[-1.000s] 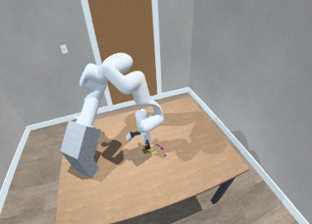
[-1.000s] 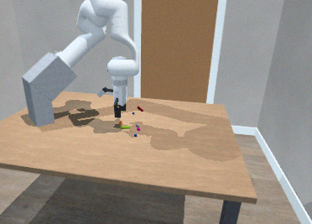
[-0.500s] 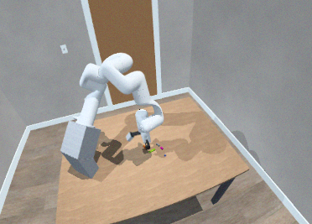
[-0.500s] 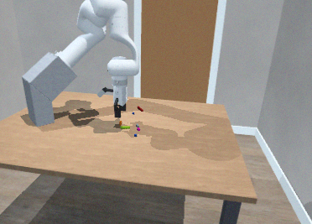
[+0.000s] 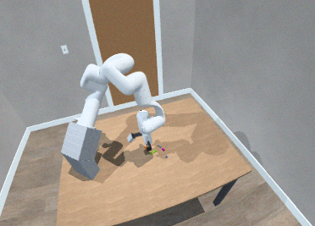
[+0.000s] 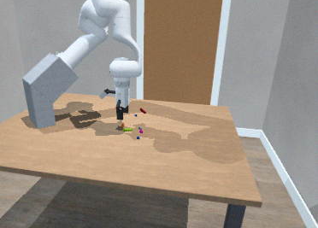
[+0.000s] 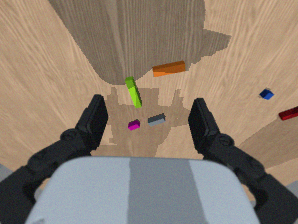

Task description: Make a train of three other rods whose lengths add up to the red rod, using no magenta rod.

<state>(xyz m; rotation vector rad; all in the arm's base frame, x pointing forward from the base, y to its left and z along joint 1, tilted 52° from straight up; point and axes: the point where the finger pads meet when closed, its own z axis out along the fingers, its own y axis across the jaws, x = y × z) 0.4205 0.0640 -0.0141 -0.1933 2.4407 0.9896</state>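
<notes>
on table | lime rod (image 5: 153,151) (image 6: 127,130) (image 7: 133,92) lengthwise toward magenta rod (image 5: 163,149) (image 6: 141,131) (image 7: 134,125) | jaws (image 5: 148,146) (image 6: 120,117) open

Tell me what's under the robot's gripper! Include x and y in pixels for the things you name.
Beneath the open gripper (image 7: 148,107), the wrist view shows bare wood, a grey rod (image 7: 156,120) and a magenta rod (image 7: 134,125). Its pale body hides whatever lies behind it.

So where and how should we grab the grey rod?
Grip the grey rod across its middle, coming straight down, fingers on its two long sides. It lies flat and its long sides look free. In the wrist view its length runs roughly from one finger to the other, so I'd turn the gripper about a quarter first. Watch the magenta rod near one end.
</notes>
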